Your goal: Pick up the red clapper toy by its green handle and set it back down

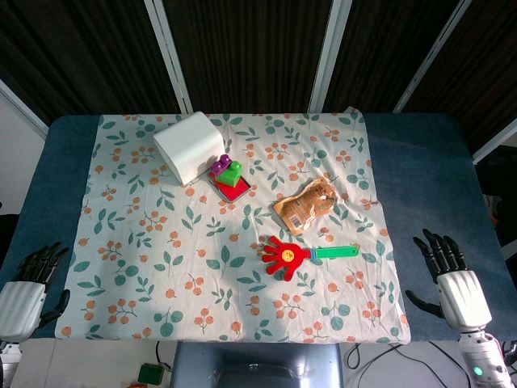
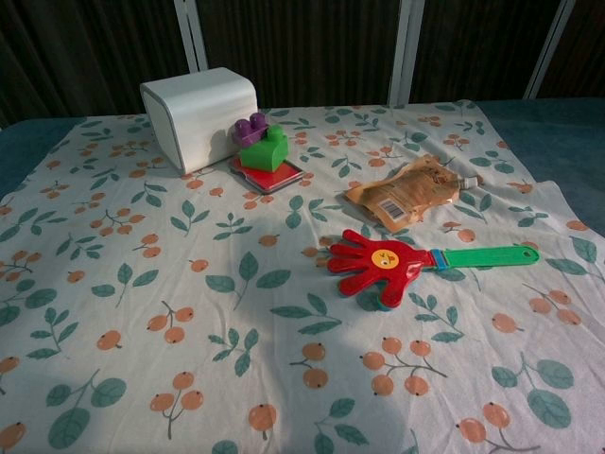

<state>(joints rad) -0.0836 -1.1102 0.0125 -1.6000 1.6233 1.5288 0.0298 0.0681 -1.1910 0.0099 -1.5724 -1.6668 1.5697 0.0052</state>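
Nearest the camera, two robot hands at the near corners of the table. On the left, the left hand (image 1: 31,284), holding nothing, dark fingers spread apart, raised over the blue table (image 1: 420,137) just off the cloth's edge. On the right, the right hand (image 1: 451,276), holding nothing too, fingers apart and pointing to the far side, well away from the toy.

Spread over most of the table, a big white cloth (image 1: 161,242) with leaves and orange berries.

Far and a bit left on the cloth, a white box with a rounded top (image 1: 187,145), lying on its side. Just right of it and touching or nearly so, a small red tray (image 1: 230,186) with a green block (image 1: 231,170) and a purple block (image 1: 221,162) on top.

Right of the middle, a tan crinkly pouch (image 1: 307,205) lying flat, a small cap at its far right end.

Near and right of the middle, just nearer than the pouch, the red clapper toy (image 1: 284,256), shaped like a little hand with a yellow smiley face. Flat on the cloth. Sticking out to the right, its green handle (image 1: 336,252). No hand touching it.
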